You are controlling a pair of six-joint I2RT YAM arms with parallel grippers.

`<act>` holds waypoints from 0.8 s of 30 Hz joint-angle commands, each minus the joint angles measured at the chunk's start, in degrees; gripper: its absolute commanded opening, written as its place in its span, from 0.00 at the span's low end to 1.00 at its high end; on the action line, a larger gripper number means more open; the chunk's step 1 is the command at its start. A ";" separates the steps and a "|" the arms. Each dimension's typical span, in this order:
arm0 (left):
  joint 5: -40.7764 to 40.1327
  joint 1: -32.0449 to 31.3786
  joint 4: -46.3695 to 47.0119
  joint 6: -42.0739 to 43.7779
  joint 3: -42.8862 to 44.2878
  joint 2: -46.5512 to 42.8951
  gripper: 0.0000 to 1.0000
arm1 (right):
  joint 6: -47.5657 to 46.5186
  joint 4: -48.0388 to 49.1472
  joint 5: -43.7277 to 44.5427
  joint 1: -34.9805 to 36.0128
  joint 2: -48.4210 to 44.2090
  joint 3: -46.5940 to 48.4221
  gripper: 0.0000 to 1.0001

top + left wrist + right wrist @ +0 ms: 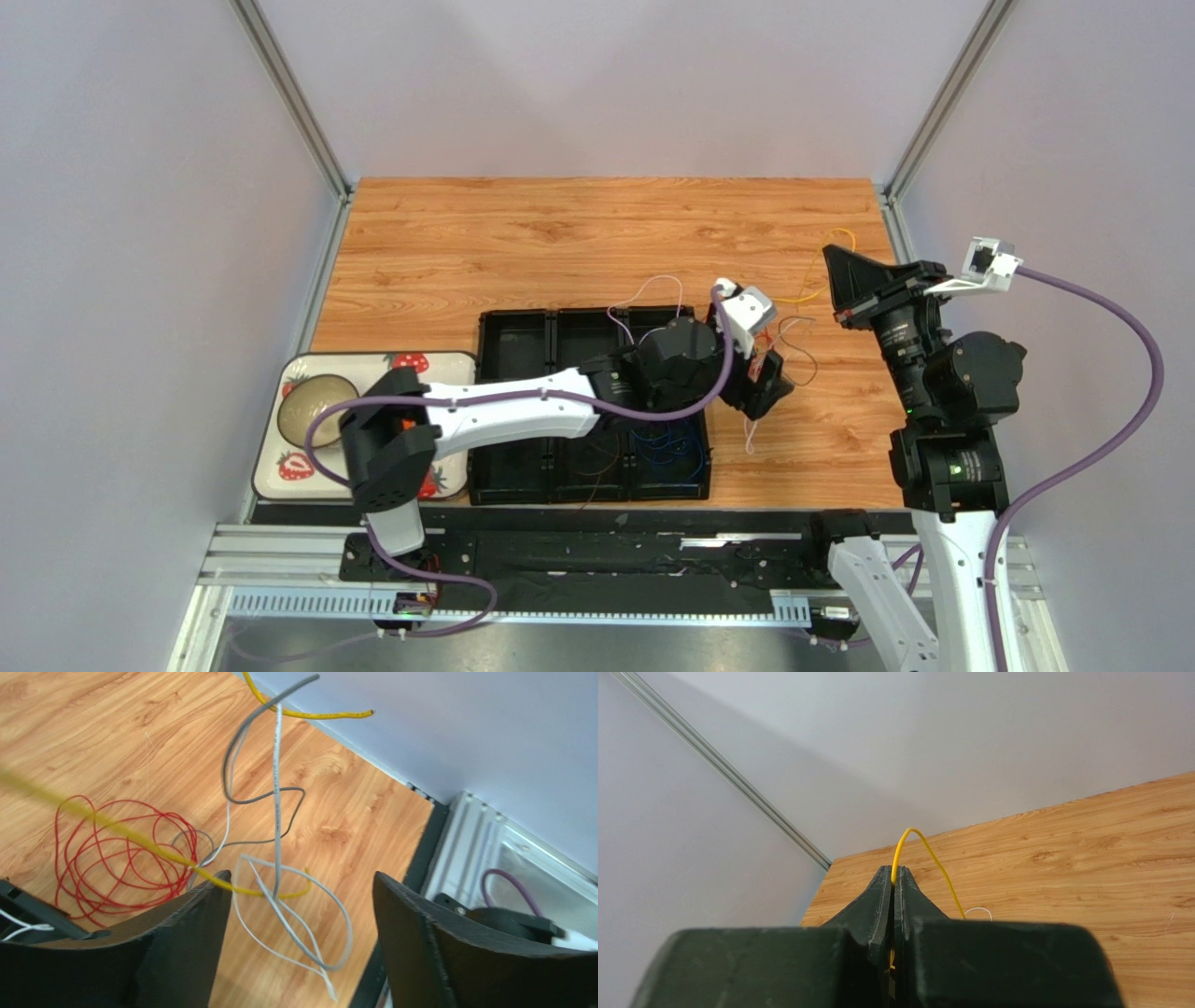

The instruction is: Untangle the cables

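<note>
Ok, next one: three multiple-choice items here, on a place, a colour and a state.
1. The red cable coil lies: A in a gripper; B on the wooden table; C hanging in mid-air.
2. The right gripper pinches a cable that is: A blue; B yellow; C red.
3. The left gripper is: A open; B shut on a cable; C out of view.
Key: B, the coil rests on bare wood; B, the yellow cable arches out of its shut jaws; A, its jaws stand wide apart.
</note>
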 commanded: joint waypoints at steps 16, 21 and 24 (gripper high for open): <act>-0.01 -0.20 5.04 -3.39 3.38 10.31 0.00 | 3.29 -4.93 12.74 0.19 10.34 20.31 0.00; 0.61 -0.20 6.36 -4.27 2.06 10.84 0.03 | 4.43 -6.17 14.60 0.27 15.26 29.64 0.00; 1.04 -0.20 6.28 -4.62 2.06 11.19 0.06 | 5.22 -6.70 14.16 0.27 18.08 34.75 0.00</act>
